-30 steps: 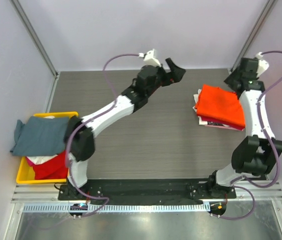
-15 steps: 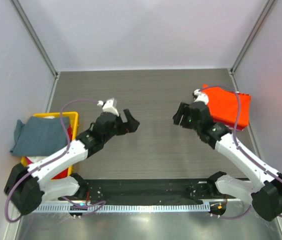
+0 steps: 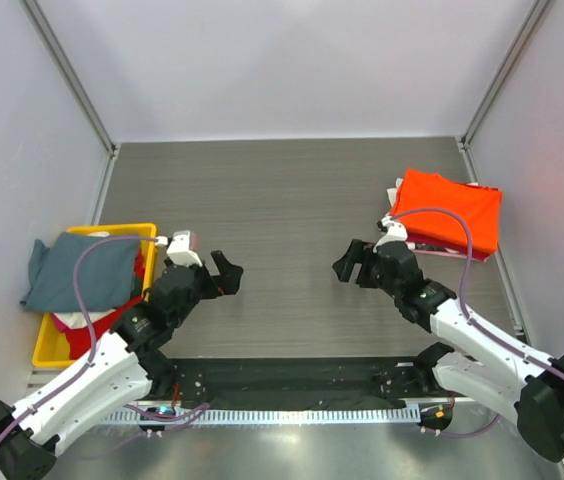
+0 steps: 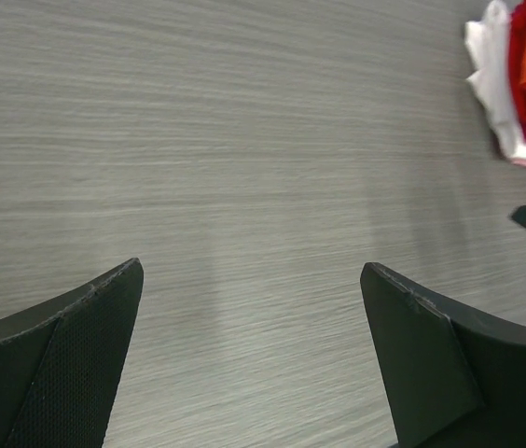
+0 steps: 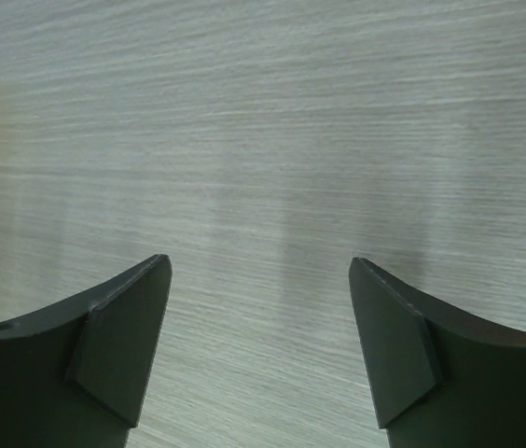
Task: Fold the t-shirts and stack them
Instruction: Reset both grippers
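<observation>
Left gripper [image 3: 220,276] and right gripper [image 3: 351,263] both spread, empty. Grey-blue tee [image 3: 82,268] at left edge of table [image 3: 282,200], directly left of left gripper; left arm nearer.

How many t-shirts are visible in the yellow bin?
4: grey-blue t-shirt overhanging the left side; red t-shirt at the near end; white and magenta t-shirts between them. Others may be hidden.

The tabletop [image 3: 292,200] is grey-brown, with a fine wood grain running side to side. It is evenly lit and carries only faint, soft shadows. Plain pale walls [image 3: 282,60] close it in on three sides, and slim metal posts [image 3: 67,75] slant up at the two far corners. A black plate [image 3: 292,375] and a ribbed metal strip [image 3: 282,415] line the near edge.
</observation>
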Controlling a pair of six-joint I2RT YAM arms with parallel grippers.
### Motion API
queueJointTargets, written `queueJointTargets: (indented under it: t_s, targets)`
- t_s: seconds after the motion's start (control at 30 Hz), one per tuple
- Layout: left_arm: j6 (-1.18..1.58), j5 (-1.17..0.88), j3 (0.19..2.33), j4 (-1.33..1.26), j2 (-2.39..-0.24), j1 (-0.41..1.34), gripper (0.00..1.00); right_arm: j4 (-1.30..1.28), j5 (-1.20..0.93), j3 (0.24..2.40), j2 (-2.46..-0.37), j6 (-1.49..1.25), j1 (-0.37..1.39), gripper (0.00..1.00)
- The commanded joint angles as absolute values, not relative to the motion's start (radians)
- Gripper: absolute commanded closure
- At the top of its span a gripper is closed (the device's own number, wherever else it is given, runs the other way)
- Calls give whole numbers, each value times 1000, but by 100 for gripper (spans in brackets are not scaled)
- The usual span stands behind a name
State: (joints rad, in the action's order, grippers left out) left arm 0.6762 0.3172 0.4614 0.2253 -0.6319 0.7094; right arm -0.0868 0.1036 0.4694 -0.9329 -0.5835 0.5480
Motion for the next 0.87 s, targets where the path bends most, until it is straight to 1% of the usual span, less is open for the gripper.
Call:
queueJointTargets:
  t_s: [0.0, 0.03, 0.1, 0.33, 0.47, 0.67, 0.7, 0.83]
  targets:
    - [585, 396, 397, 246, -565, 712, 0, 15, 69, 431, -888, -532, 554, 11]
    - [574, 396, 367, 241, -533, 712, 0, 24, 68, 401, -885, -526, 554, 6]
    - [561, 388, 324, 204, -505, 712, 0, 66, 58, 370, -881, -517, 554, 0]
    - [558, 371, 275, 172, -417, 712, 0, 250, 48, 244, -931, -520, 554, 0]
    - [575, 341, 261, 175, -394, 712, 0, 322, 17, 224, -950, -506, 561, 0]
    - [589, 359, 245, 202, -310, 712, 0, 388, 5, 196, -980, -523, 563, 0]
    - [591, 360, 238, 206, -298, 712, 0, 385, -20, 199, -988, -523, 563, 0]
    - [597, 370, 229, 212, -255, 712, 0, 356, -5, 216, -986, -537, 563, 0]
